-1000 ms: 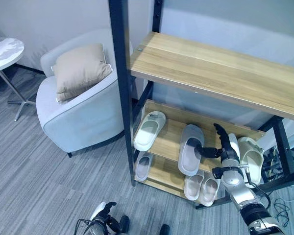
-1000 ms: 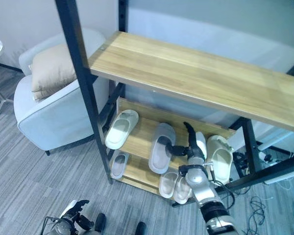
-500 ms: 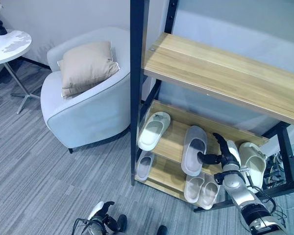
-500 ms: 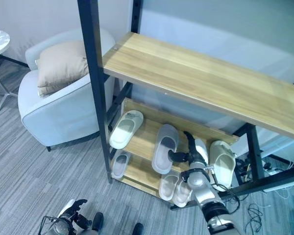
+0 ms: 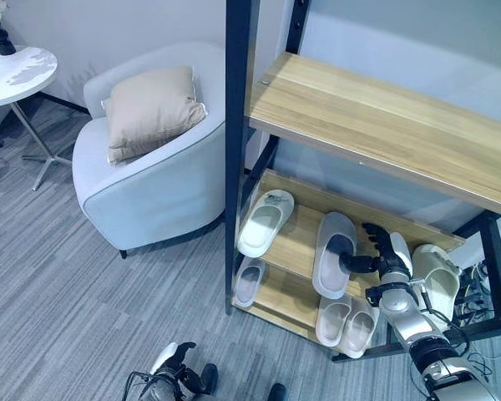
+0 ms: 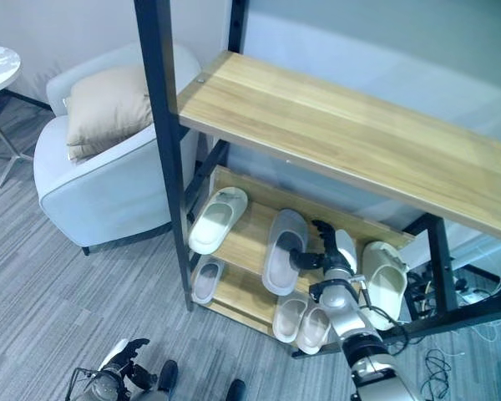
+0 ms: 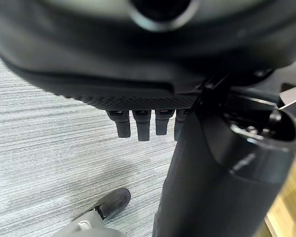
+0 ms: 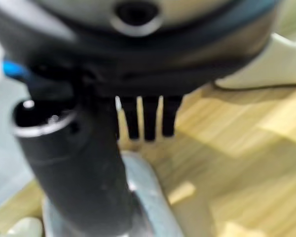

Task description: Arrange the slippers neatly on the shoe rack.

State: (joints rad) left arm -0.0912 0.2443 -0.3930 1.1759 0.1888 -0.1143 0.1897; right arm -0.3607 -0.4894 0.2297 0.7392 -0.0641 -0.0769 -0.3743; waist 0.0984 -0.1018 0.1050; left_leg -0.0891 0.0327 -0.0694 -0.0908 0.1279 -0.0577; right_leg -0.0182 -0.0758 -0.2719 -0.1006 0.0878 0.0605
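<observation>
On the middle wooden shelf of the black-framed shoe rack (image 5: 294, 242), the robot's right hand (image 5: 384, 253) has its thumb tucked into the strap opening of the pale grey slipper (image 5: 333, 253), fingers straight and relaxed, gripping nothing. That slipper's near end overhangs the shelf's front edge, so a careless sideways nudge could tip it onto the pair of beige slippers (image 5: 345, 322) below. The left hand (image 7: 143, 122) hangs open above the carpet.

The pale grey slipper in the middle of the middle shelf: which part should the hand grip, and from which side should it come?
Probably the strap end of the pale grey slipper, from its right side. There the right hand already has its thumb at the opening; the fingers stay straight. The near end overhangs the wooden middle shelf.
</observation>
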